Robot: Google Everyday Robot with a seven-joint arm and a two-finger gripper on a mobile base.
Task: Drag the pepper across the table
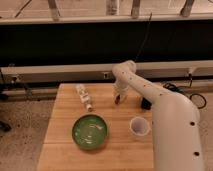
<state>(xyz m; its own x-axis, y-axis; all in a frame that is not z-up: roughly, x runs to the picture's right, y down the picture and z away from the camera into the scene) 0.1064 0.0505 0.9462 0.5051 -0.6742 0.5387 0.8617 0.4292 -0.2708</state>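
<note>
The light wooden table (65, 150) fills the lower part of the camera view. My white arm reaches from the lower right up over the table's far side. My gripper (118, 98) points down at the far middle of the tabletop. A tiny dark red bit, which looks like the pepper (118, 100), shows right at the gripper's tip, touching the wood. Most of it is hidden by the gripper.
A green bowl (90, 132) sits at the front middle of the table. A pale bottle-like object (84, 96) lies at the far left. A white cup (139, 126) stands at the right beside my arm. A dark object (146, 104) sits near the right edge.
</note>
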